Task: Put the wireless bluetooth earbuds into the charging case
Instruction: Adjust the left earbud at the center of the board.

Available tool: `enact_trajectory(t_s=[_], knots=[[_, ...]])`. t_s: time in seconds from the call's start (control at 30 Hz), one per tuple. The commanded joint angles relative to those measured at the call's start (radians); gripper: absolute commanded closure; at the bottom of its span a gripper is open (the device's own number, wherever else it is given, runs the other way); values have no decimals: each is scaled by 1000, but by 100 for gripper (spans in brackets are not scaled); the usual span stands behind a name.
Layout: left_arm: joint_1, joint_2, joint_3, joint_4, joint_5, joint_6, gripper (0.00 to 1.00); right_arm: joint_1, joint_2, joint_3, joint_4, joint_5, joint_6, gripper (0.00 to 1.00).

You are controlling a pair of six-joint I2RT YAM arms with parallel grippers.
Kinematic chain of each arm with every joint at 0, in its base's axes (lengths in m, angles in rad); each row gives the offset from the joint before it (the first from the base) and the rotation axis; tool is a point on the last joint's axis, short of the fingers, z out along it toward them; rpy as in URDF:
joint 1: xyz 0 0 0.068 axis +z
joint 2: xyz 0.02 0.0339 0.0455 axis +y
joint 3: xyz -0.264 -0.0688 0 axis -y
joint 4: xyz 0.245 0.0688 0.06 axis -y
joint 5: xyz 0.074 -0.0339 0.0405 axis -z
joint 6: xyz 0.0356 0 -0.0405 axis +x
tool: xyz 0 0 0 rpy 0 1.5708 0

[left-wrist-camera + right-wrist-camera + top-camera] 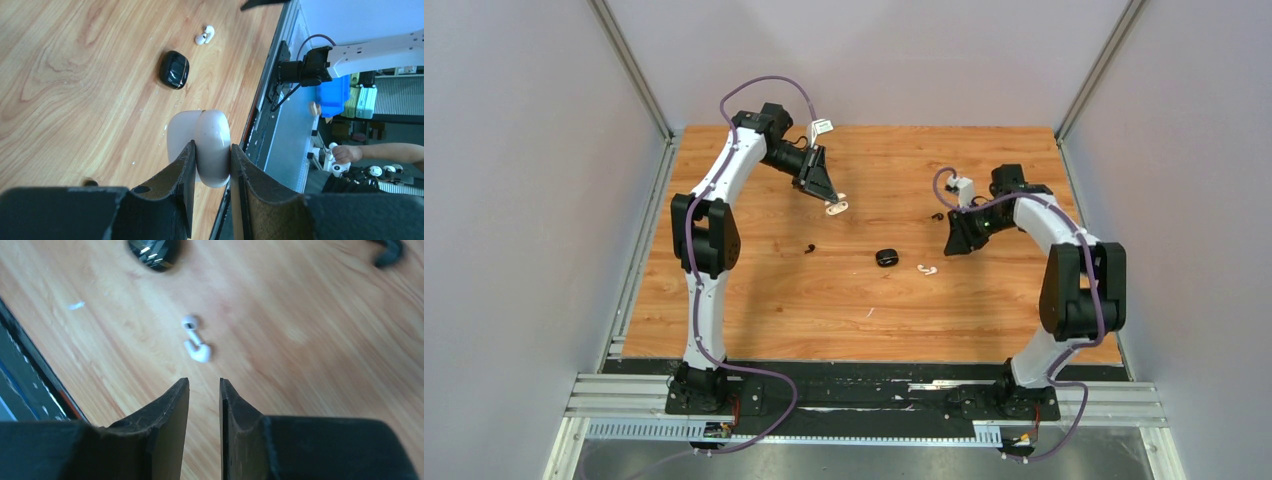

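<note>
Right wrist view: white earbuds (195,340) to be straddled squarely by slightly parted right gripper (204,383); charging case (212,127) clamped by left gripper (212,148).

Pretty bright, even light from above in the top view, with only soft, faint shadows on the bench (754,300). The left wrist cam is crisp, with shiny highlights on the white case (212,145) and glare streaks on the black case (174,69). The right wrist cam is blurry all over, and the white earbuds (199,352) look smeared.
</note>
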Motion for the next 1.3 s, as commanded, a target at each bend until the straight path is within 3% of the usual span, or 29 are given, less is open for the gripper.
enact_trajectory(t_s=[0.0,0.2,0.53,1.03,1.27], knots=[[-4,-9,34,3,19,13,100,87,-128,-145,44,-111,-374,73],[-4,-11,28,-5,20,15,100,134,-234,-339,215,-98,-792,68],[-4,-35,6,-5,-4,18,100,147,-113,-270,155,-85,-1140,67],[-4,-36,8,-5,-19,29,100,154,57,-135,-73,-3,-1359,67],[-4,-29,10,-6,-17,30,100,178,98,-89,-127,0,-1264,78]])
